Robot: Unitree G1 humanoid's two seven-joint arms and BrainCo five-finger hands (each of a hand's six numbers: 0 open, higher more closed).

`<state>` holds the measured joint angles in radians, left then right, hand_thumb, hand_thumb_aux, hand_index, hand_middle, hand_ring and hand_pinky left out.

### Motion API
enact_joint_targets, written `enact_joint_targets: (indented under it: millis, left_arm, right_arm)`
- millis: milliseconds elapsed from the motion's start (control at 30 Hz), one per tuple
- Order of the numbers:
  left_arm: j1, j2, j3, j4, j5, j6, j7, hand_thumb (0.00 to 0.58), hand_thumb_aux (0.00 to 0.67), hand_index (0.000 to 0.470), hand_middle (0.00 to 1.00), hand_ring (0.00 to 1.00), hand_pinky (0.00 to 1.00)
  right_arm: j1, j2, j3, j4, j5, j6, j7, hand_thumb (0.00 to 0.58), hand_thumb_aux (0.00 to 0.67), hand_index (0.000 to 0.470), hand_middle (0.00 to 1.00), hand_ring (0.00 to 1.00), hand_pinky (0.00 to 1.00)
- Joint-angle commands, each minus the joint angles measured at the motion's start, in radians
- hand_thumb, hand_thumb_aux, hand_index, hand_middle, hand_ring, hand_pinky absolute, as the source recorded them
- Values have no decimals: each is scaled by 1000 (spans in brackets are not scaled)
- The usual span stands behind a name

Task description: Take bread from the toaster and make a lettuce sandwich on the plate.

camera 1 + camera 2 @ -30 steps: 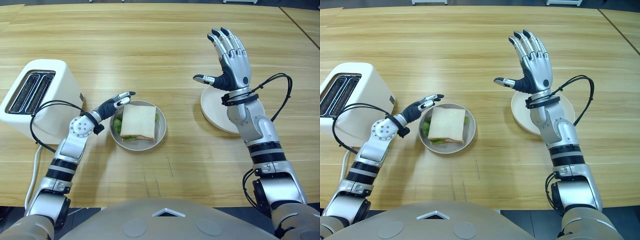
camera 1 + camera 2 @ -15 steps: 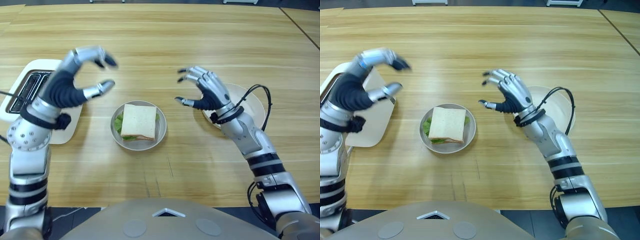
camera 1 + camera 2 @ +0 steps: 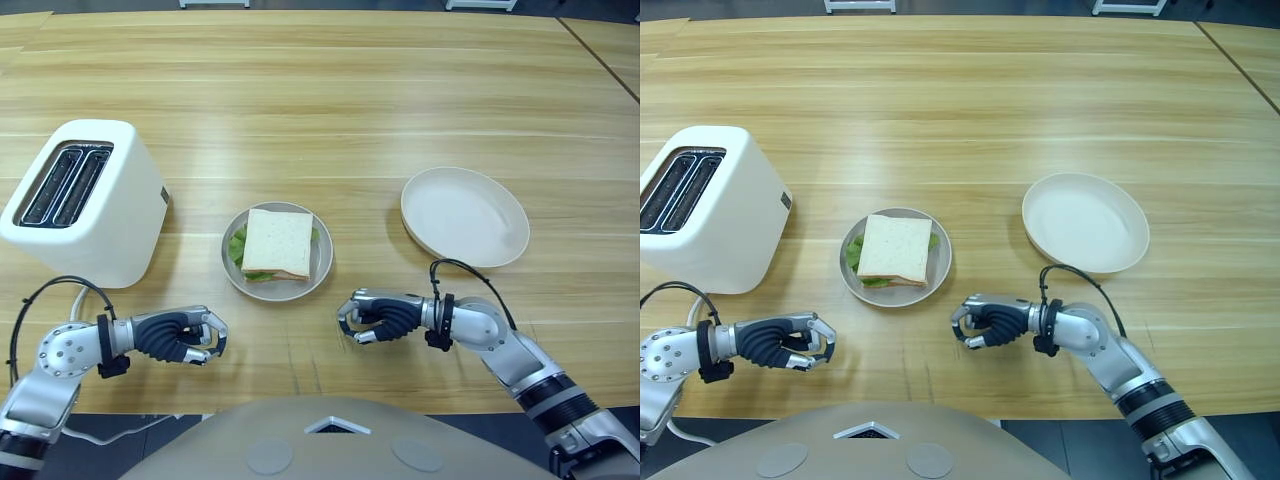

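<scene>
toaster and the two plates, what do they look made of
Toaster: smooth cream-white shell with soft sheen, probably plastic or painted metal. Sandwich plate: grey, dull even finish, perhaps metal or melamine. Empty plate: cream, matte, ceramic or plastic; cannot tell which.

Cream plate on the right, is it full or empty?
Empty. The cream plate shows only its bare inside; nothing lies on it.

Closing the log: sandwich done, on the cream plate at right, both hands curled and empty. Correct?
Wrong plate. The left eye view shows the sandwich on the small grey plate at centre, not the cream plate at right. The left hand and right hand are curled and empty.
</scene>
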<state>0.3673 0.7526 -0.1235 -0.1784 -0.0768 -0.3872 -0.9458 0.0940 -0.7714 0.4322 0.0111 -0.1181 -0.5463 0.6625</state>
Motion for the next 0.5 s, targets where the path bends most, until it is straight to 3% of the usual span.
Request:
enact_joint_targets:
  millis: [33, 300, 500]
  left_arm:
    - [-108, -98, -83, 136, 57, -4, 38, 580, 670, 470, 1000, 1000, 1000]
    - [-320, -243, -220, 483, 294, -92, 215, 580, 670, 470, 1000, 1000, 1000]
    - [-540, -327, -259, 772, 520, -135, 595, 580, 670, 470, 1000, 1000, 1000]
  right_arm:
    - [-43, 84, 47, 63, -94, -3, -5, 580, 670, 470, 1000, 1000, 1000]
    - [-191, 275, 95, 236, -384, -77, -246, 580, 670, 470, 1000, 1000, 1000]
    - [-370, 386, 115, 466, -678, -18, -657, 580, 670, 470, 1000, 1000, 1000]
